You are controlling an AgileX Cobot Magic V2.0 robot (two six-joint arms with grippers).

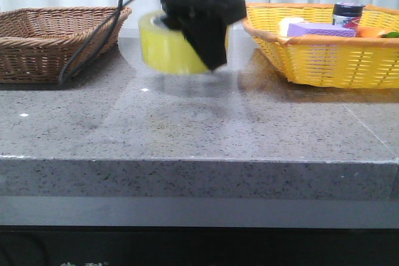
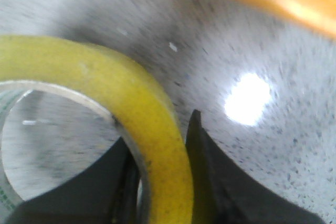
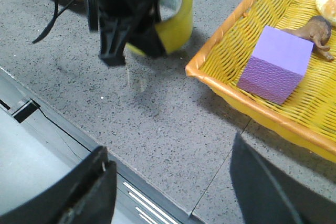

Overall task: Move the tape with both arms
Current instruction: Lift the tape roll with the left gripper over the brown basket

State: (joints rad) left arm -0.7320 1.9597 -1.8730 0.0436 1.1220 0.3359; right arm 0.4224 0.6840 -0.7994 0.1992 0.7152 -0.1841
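Pinching tape [image 2: 157,145] wall, left gripper [image 2: 160,182] had one finger inside core, one outside; roll lifted off grey counter [image 1: 199,129], roughly between brown basket [image 1: 56,35] at 9 o'clock and yellow basket [image 1: 324,54] at 3. Right gripper [image 3: 173,182] fingers spread wide, holding nothing, near yellow basket. So pickup looked done, only drop-off left, I'd guess.
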